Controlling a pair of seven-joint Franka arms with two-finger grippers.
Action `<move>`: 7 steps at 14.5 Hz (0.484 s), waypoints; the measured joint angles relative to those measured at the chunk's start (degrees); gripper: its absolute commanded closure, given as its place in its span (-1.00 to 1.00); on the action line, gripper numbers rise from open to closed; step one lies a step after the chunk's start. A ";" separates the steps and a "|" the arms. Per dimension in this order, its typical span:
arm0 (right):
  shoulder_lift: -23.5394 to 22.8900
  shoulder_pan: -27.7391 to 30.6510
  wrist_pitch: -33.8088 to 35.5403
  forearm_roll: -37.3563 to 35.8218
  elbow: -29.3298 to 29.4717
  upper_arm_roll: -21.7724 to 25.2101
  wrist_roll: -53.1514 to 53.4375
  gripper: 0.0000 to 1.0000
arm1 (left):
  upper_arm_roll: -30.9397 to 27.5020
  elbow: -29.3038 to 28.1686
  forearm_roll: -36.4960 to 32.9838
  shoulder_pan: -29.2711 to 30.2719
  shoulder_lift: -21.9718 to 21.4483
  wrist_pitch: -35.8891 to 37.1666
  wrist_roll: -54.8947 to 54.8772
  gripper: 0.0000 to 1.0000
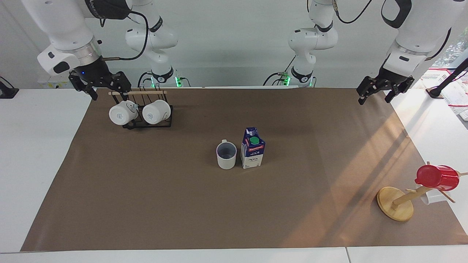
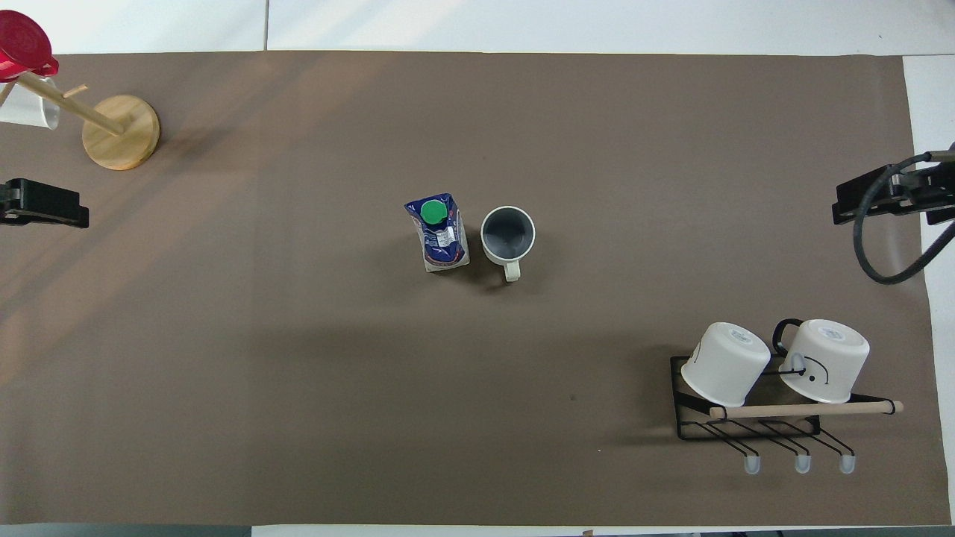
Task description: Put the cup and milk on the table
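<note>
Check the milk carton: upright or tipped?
Upright. The milk carton stands on its base on the brown mat beside the grey mug, green cap on top.

My two arms are glossy white with dark grey joint caps. Black cables loop along them, and green lights glow at both bases. Each black hand [image 1: 98, 83] [image 1: 383, 88] hangs from a silver wrist ring.

The counter [image 1: 36, 164] looked smooth and white, covered by a matt brown paper-like mat [image 1: 164, 204]. The cup [image 1: 226, 155] had a glazed, ceramic-looking finish, pale outside and bluish-grey within. The milk [image 1: 252, 153] was printed carton board with a green plastic-looking cap [image 2: 432, 212]. The two white mugs [image 2: 776, 363] seemed smooth ceramic, on a thin black wire rack [image 2: 697, 425] with a bare wooden rod [image 2: 806, 409]. The mug tree [image 1: 396, 202] was light wood; its red cup [image 1: 437, 178] looked glossy.
</note>
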State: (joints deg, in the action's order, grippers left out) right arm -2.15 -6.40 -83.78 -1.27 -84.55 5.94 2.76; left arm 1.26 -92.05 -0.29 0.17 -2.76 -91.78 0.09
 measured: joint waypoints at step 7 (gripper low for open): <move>0.00 0.01 0.00 0.00 -0.45 0.03 0.02 -1.00 | 0.09 6.76 0.45 0.77 3.27 6.52 -0.47 -1.00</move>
State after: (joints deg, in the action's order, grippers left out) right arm -2.15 -6.39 -83.78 -1.27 -85.00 5.96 2.78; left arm 1.34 -85.29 0.16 0.94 0.51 -85.26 -0.38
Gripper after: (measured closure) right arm 0.000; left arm 0.000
